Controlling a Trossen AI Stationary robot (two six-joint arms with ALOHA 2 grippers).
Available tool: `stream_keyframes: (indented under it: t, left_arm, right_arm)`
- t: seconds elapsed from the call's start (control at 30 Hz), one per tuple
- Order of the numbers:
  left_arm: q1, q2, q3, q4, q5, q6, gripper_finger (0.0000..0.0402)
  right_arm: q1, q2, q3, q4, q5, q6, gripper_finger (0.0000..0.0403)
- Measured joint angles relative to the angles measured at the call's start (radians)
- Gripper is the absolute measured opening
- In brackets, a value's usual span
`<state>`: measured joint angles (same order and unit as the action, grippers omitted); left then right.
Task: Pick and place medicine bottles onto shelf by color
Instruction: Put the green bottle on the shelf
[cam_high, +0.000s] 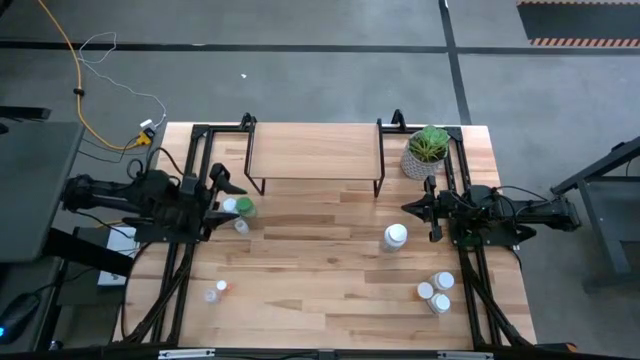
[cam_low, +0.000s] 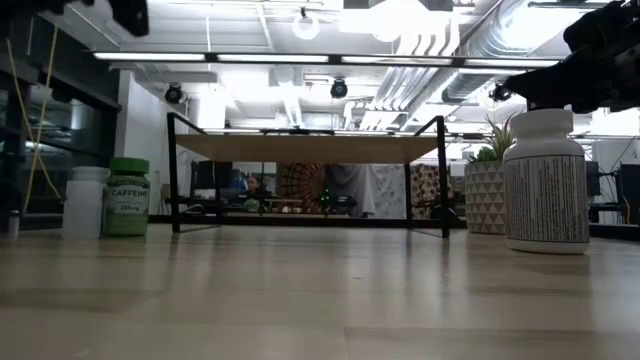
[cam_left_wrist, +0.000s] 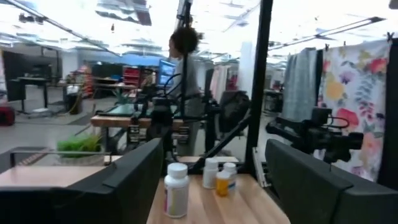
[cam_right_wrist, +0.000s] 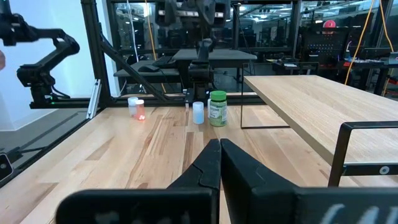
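The shelf is a light-wood board on black legs at the table's far middle, with nothing on it. My left gripper hovers open at the left side, right beside a green-capped bottle and two small white ones. My right gripper is shut, above the table on the right and pointing left. A larger white bottle stands on its base just near-left of it. Several small bottles cluster near the right edge. Two more, one orange-bodied, stand near the left front.
A potted green plant stands at the far right, beside the shelf's right leg. Black frame rails run along both table sides. Bare wood lies between the two arms in the middle. A person stands in the room beyond.
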<state>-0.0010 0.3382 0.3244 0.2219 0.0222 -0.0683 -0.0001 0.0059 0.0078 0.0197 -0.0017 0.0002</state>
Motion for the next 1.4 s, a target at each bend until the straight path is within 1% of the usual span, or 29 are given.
stream_keyframes:
  t: [0.07, 0.13, 0.23, 0.3, 0.4, 0.53, 0.63, 0.73, 0.83, 0.93, 1.03, 1.17, 1.3, 1.4]
  left_arm:
    - [0.0, 0.055, 0.049, -0.026, -0.019, 0.0, 0.0275]
    - [0.0, 0.117, 0.112, -0.093, -0.059, -0.013, 0.0274]
    - [-0.008, 0.22, 0.226, -0.271, -0.131, -0.059, 0.0274]
    - [-0.023, 0.291, 0.311, -0.421, -0.186, -0.107, 0.0274]
    - [-0.049, 0.389, 0.439, -0.666, -0.23, -0.202, 0.0274]
    - [-0.079, 0.489, 0.577, -0.973, -0.236, -0.369, 0.0273]
    - [-0.097, 0.536, 0.629, -1.162, -0.237, -0.523, 0.0273]
    - [-0.111, 0.562, 0.625, -1.3, -0.244, -0.685, 0.0273]
    - [-0.114, 0.577, 0.586, -1.358, -0.277, -0.795, 0.0273]
    - [-0.086, 0.586, 0.545, -1.348, -0.279, -0.818, 0.0273]
    - [-0.039, 0.606, 0.517, -1.341, -0.257, -0.818, 0.0273]
    - [0.015, 0.635, 0.512, -1.335, -0.259, -0.759, 0.0273]
    - [0.06, 0.673, 0.512, -1.293, -0.267, -0.688, 0.0273]
    - [0.082, 0.714, 0.512, -1.289, -0.268, -0.665, 0.0273]
  right_arm:
    - [0.0, 0.0, 0.0, 0.0, 0.0, 0.0, 0.0]
    - [0.0, 0.0, 0.0, 0.0, 0.0, 0.0, 0.0]
    - [0.0, 0.0, 0.0, 0.0, 0.0, 0.0, 0.0]
    - [0.0, 0.0, 0.0, 0.0, 0.0, 0.0, 0.0]
    - [0.0, 0.0, 0.0, 0.0, 0.0, 0.0, 0.0]
    - [0.0, 0.0, 0.0, 0.0, 0.0, 0.0, 0.0]
    - [0.0, 0.0, 0.0, 0.0, 0.0, 0.0, 0.0]
    - [0.0, 0.0, 0.0, 0.0, 0.0, 0.0, 0.0]
    - [0.0, 0.0, 0.0, 0.0, 0.0, 0.0, 0.0]
    - [0.0, 0.0, 0.0, 0.0, 0.0, 0.0, 0.0]
    - [0.0, 0.0, 0.0, 0.0, 0.0, 0.0, 0.0]
    - [0.0, 0.0, 0.0, 0.0, 0.0, 0.0, 0.0]
    - [0.0, 0.0, 0.0, 0.0, 0.0, 0.0, 0.0]
    - [0.0, 0.0, 0.0, 0.0, 0.0, 0.0, 0.0]
